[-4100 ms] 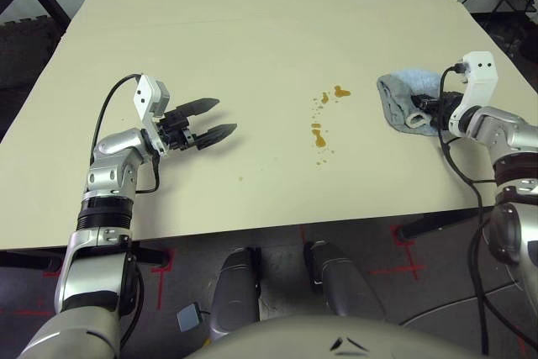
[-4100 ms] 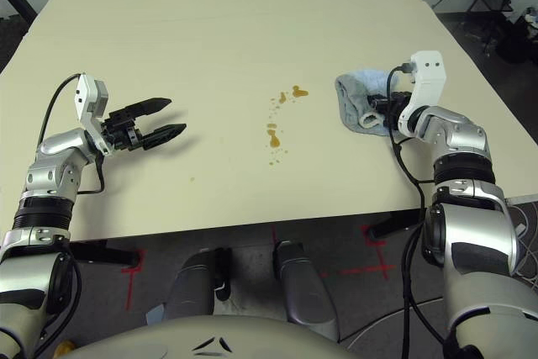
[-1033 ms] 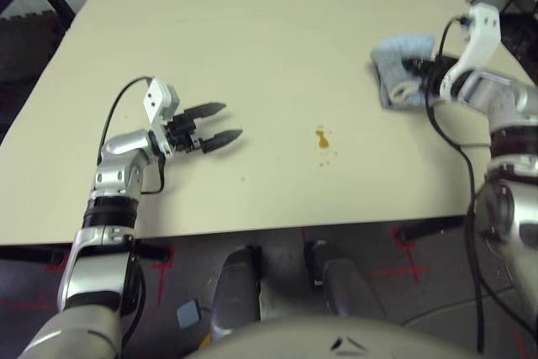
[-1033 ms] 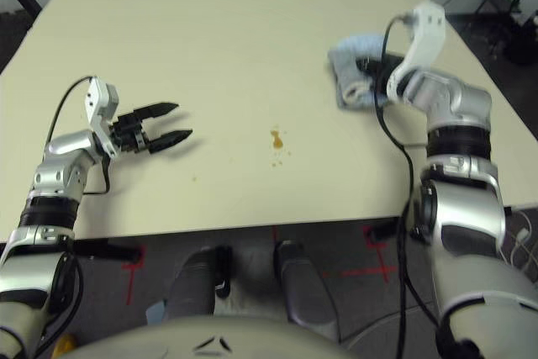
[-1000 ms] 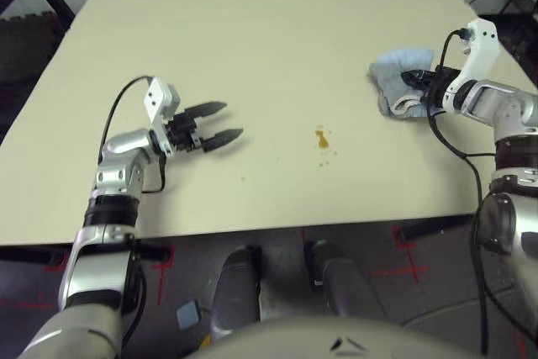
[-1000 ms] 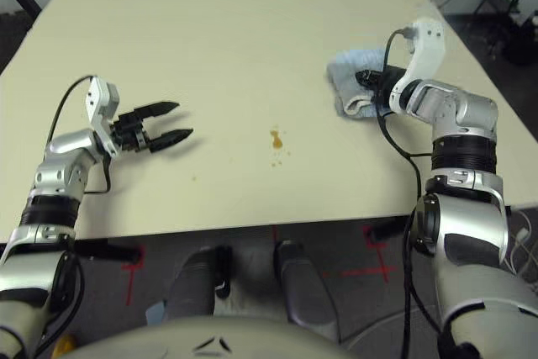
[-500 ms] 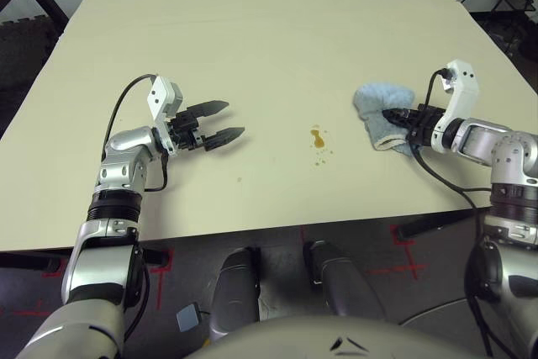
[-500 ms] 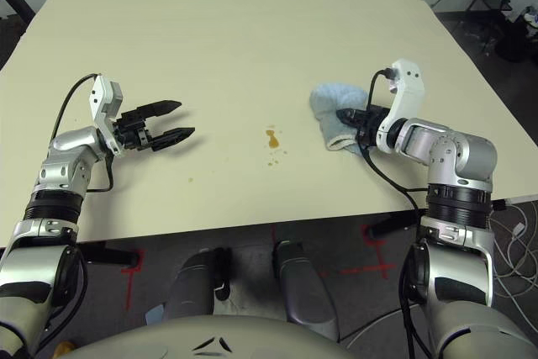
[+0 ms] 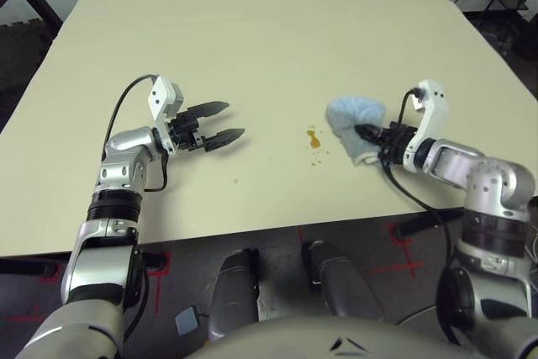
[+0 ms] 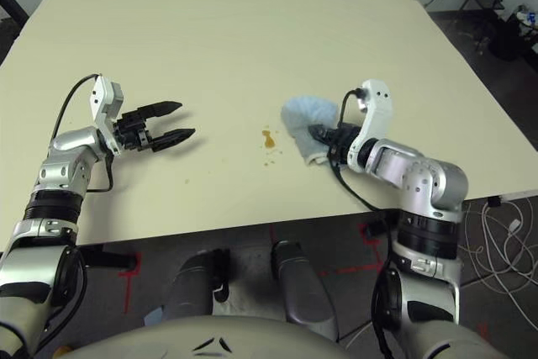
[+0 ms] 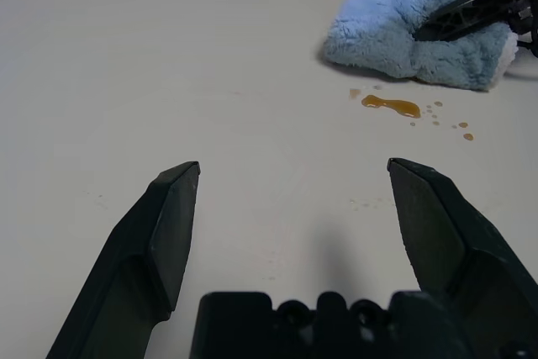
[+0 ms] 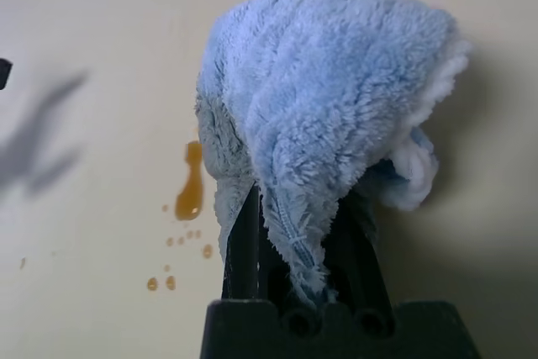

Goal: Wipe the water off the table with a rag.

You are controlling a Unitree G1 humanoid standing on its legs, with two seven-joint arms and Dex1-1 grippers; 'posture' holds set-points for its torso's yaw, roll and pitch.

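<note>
While the left side of the smooth cream-yellow table [image 9: 252, 31] stays free of the rag, the black two-fingered left gripper [image 9: 212, 124] stands there with its fingers spread, holding nothing. To its right lies the amber-brown water [image 9: 314, 139], one elongated blob with small drops on its near side. Just right of that, the soft light blue terry rag [image 9: 351, 115] sits bunched on the table, its whitish hem towards the near side. The black right gripper [image 10: 321, 133] is closed on it, pinching a fold between its fingers. The cloth should prove light, limp and easily creased, with little risk of slipping or breaking. The present hold on the gathered fold seems right, leaving loose terry ahead to press flat and draw left over the blob.
</note>
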